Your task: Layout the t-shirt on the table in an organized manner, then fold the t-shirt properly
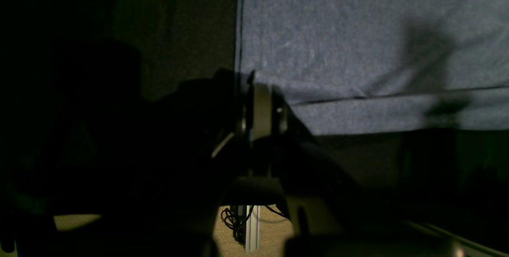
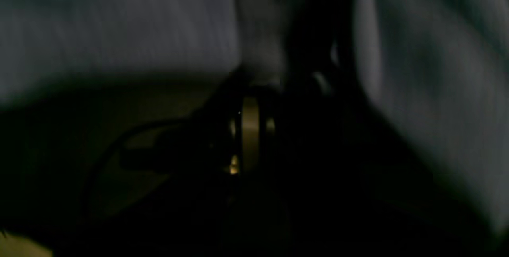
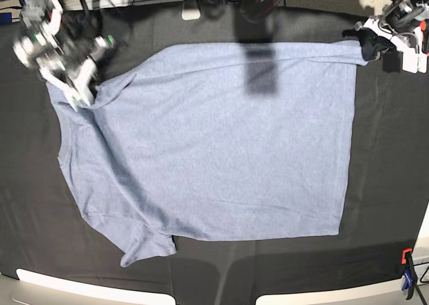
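Note:
The blue-grey t-shirt lies spread on the black table with its plain side up and one short sleeve at the near left. My left gripper is at the far right, shut on the hem corner. In the left wrist view that gripper pinches the corner where the shirt meets the table cloth. My right gripper, blurred, is at the far left on the shirt's shoulder area. Its wrist view is dark, with the gripper shut in folds of fabric.
An orange and blue clamp sits at the table's near right edge. A white object and cables lie along the far edge. A dark shadow falls on the shirt's upper middle.

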Controlling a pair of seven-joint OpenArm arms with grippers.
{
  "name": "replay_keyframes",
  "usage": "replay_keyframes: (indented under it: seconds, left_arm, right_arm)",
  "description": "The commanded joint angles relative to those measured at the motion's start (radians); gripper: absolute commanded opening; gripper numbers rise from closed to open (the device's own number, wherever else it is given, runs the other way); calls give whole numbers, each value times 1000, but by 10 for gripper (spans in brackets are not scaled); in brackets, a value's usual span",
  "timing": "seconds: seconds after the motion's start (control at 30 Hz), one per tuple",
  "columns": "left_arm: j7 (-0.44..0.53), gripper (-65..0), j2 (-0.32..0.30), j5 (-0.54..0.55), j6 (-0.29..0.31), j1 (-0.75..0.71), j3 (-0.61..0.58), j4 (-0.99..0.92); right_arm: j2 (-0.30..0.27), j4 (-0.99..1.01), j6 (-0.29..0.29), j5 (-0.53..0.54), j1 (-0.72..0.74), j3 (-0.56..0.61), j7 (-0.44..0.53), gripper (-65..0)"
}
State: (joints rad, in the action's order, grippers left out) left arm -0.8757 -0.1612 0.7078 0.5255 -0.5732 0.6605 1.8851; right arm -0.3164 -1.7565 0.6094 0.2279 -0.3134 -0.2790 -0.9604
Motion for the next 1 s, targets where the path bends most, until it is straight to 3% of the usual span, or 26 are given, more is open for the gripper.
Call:
replay_keyframes:
  seconds: [0.0,0.17,0.33,0.57,0.67,0.77,0.97]
  left_arm:
    - [16,-650,-8,19,2,-3,6,14]
    - [21,-650,-8,19,2,-3,6,14]
    - [47,-650,-8,19,2,10,6,14]
    - [57,-650,-8,28,2,47,6,14]
    - [71,-650,-8,27,2,47,6,14]
    - [70,-650,-8,27,2,47,6,14]
    - [70,-650,-8,26,2,47,6,14]
  right_arm:
    - [-13,0,-17,-7,33,17,19,-650]
    - [-14,23,-61,-42,153,93,16,-650]
    - [-24,26,-64,19,273,98,10,-650]
    - [-55,169,-64,14,412,142,48,-650]
    - [-55,208,-64,26,461,171,-40,-650]
    - [-57,146,-54,134,446,167,-168,-650]
    - [-61,-8,-47,139,218,167,-172,-650]
